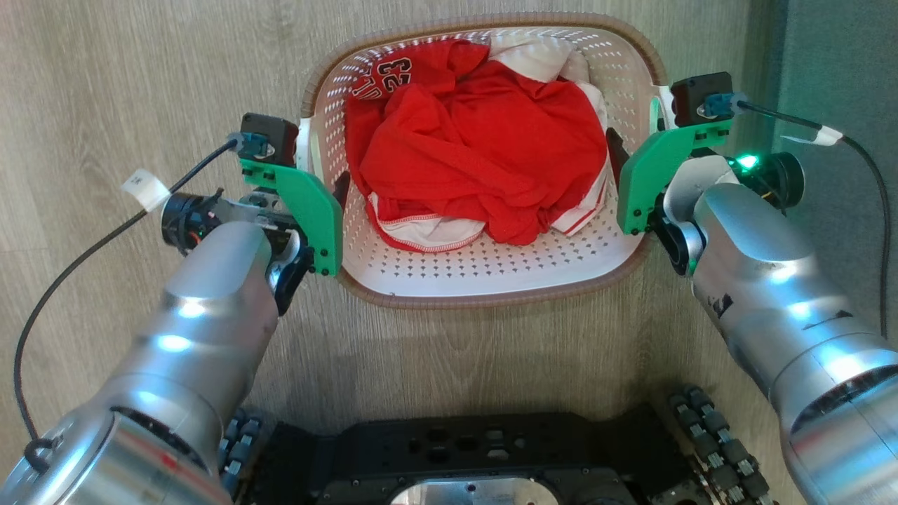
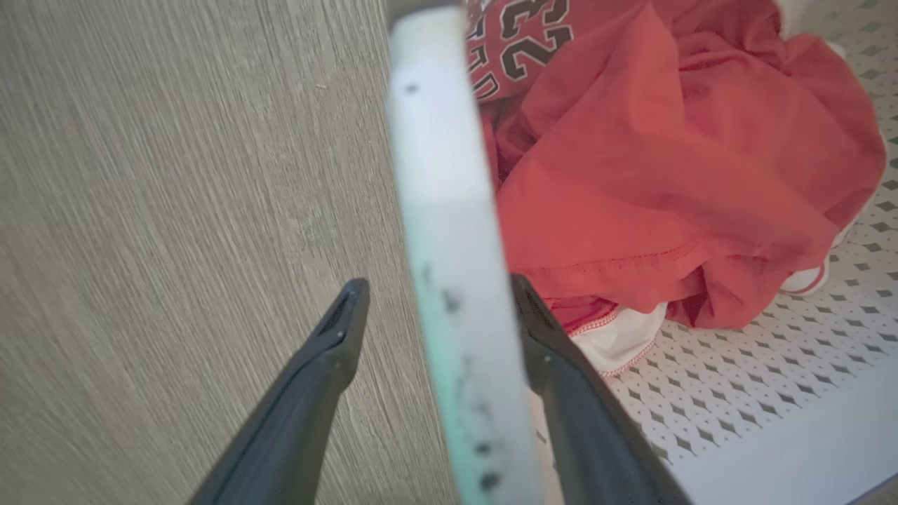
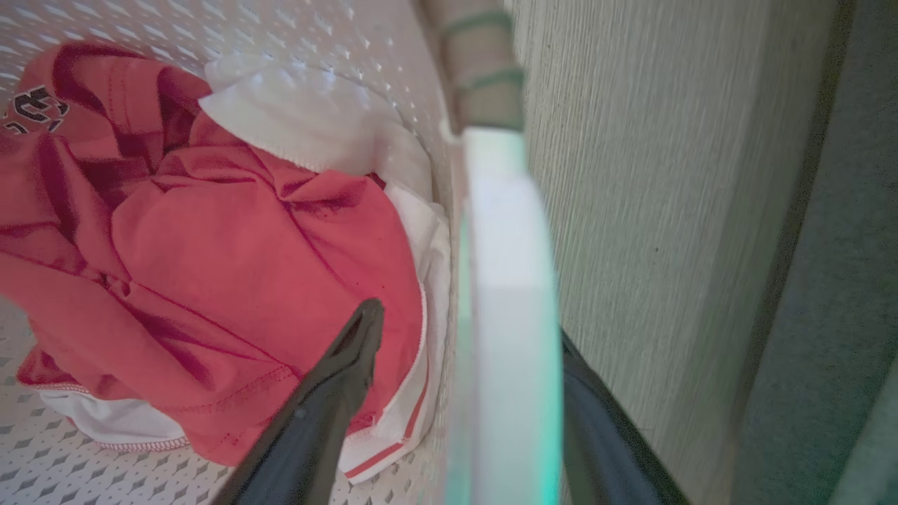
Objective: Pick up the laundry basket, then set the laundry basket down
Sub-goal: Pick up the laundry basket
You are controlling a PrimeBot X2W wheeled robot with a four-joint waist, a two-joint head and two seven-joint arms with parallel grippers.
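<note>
Laundry basket (image 1: 491, 273) on pale wood-grain floor (image 1: 140, 84); grey wall (image 1: 835, 63) at right. Both pincers spread, straddling handles.

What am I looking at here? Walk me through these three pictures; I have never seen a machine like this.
This is a wheeled robot with two silver arms. The head view looks down from its head at a wooden floor, where a laundry basket holds red and white clothes. The other two pictures come from cameras on each wrist, looking along the fingers. The left gripper has its dark fingers on either side of the basket's left handle, not yet closed. The right gripper straddles the right handle the same way. Nothing is gripped yet.
</note>
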